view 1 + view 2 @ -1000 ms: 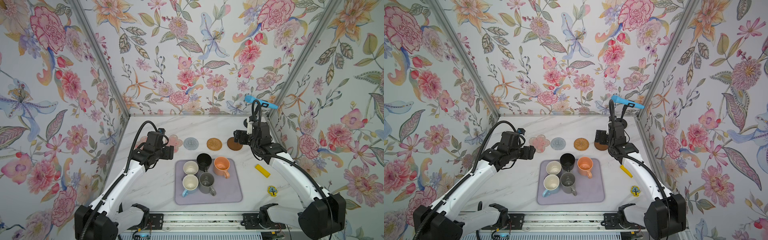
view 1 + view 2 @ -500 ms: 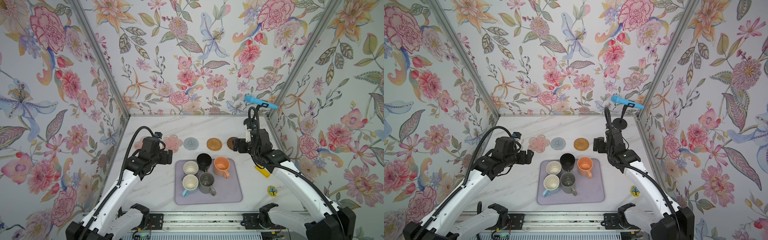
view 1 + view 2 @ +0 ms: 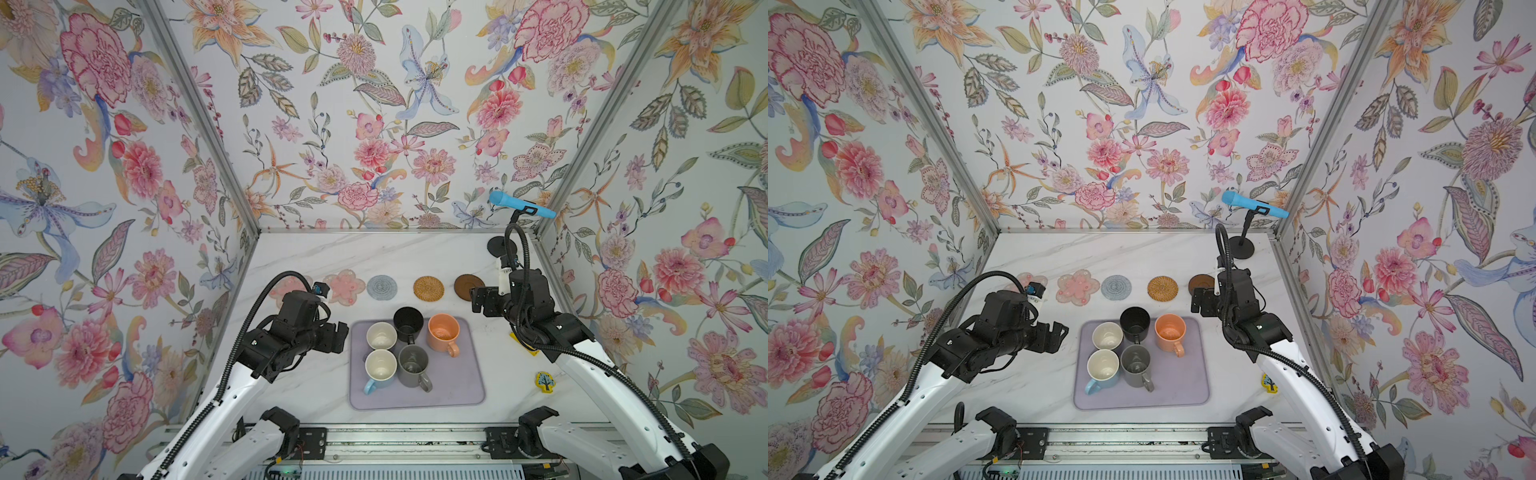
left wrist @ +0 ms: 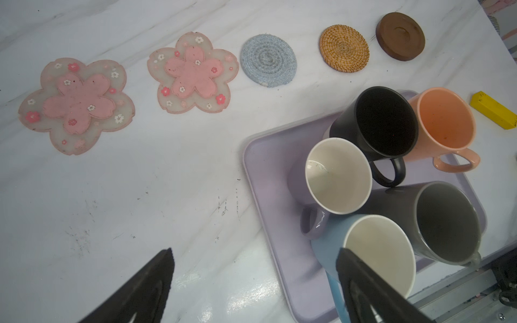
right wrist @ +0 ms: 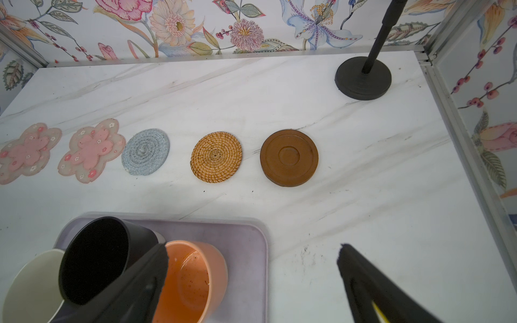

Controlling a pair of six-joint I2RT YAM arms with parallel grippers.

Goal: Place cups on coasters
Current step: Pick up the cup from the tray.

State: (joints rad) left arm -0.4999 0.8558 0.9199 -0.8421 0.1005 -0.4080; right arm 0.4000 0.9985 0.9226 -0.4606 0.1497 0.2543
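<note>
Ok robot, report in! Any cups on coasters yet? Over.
Left gripper, right gripper open, empty. All five cups on mat, coasters bare. Cups packed close; nothing else blocking.

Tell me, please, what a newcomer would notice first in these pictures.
The floral walls around the table catch the eye first. Next, five mugs stand crowded together on a lilac mat near the front, between the two arms. Behind them lies a row of five bare coasters, and the left gripper and the right gripper are open and empty.
</note>
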